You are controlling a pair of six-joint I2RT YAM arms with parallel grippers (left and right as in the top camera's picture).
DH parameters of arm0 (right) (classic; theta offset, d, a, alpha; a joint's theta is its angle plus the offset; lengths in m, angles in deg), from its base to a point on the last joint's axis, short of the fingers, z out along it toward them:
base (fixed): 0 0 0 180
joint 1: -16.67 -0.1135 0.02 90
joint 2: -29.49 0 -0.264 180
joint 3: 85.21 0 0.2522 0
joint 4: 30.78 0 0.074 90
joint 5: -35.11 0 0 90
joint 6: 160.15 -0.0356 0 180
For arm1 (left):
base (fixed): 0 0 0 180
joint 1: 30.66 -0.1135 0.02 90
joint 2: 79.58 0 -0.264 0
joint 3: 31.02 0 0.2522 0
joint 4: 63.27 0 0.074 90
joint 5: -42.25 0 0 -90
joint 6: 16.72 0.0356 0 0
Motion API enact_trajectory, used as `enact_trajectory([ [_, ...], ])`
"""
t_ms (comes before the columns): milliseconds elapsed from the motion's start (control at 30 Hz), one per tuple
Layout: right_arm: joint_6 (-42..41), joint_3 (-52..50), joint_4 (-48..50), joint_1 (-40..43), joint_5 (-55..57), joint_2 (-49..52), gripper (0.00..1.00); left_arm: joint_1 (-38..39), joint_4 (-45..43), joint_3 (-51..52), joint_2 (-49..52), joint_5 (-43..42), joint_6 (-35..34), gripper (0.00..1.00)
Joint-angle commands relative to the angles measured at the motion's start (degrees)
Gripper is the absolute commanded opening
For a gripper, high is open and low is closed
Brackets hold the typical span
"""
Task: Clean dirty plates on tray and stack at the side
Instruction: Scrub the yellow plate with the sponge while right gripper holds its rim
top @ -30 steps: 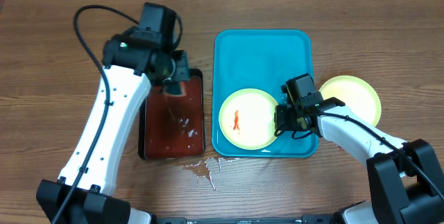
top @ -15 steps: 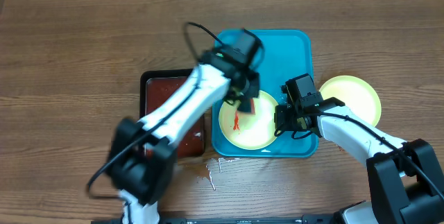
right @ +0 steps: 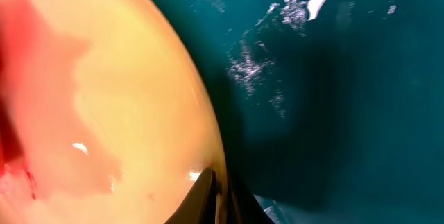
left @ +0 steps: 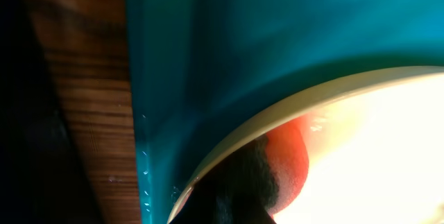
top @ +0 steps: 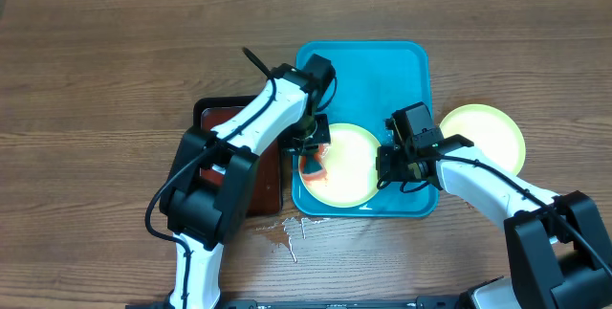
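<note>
On the near half of the blue tray (top: 363,70), a smeared plate (top: 349,161) is being gripped at its right rim by the right gripper (top: 385,167), its fingers (right: 202,195) being pressed almost shut on either side of that rim. At the plate's left edge, close to the tray's left wall, a dark, red-tipped lump (left: 277,165) is being pushed onto the red smear (top: 311,165) beneath the left gripper (top: 311,142), though how far its jaws are parted cannot be told. Just off the tray's right side a second plate (top: 488,137) is being supported by the bare table (top: 96,60), and a dark red tray (top: 210,118) just off its left side.
</note>
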Motion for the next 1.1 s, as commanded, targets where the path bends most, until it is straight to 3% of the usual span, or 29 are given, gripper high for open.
enact_trajectory([
  [0, 0.59, -0.44, -0.92, -0.11, 1.64, 1.4, 0.07, -0.33, -2.36, -0.11, 1.22, -0.26, 6.78, 0.04],
  [100, 0.59, -0.44, -0.96, -0.11, 1.62, 1.4, 0.07, 1.62, -5.05, -0.11, 1.55, -7.93, 9.53, 0.04],
  [300, 0.59, -0.44, -1.14, -0.11, 1.62, 1.4, 0.07, 5.6, -8.09, -0.11, 3.32, -15.47, 9.42, 0.04],
  [567, 0.57, -0.44, -1.14, -0.11, 1.62, 1.4, 0.07, 6.16, -4.17, -0.11, 3.45, -18.82, 10.29, 0.04],
  [767, 0.57, -0.44, -1.11, -0.11, 1.62, 1.4, 0.07, 5.22, 2.84, -0.13, 3.39, -6.78, 9.29, 0.04],
  [900, 0.57, -0.44, -1.09, -0.11, 1.62, 1.4, 0.07, 4.96, 7.34, -0.17, 3.39, 11.69, 5.27, 0.04],
  [1067, 0.57, -0.44, -1.14, -0.11, 1.62, 1.4, 0.07, 4.46, 7.85, -0.57, 3.39, 20.59, 4.9, 0.04],
])
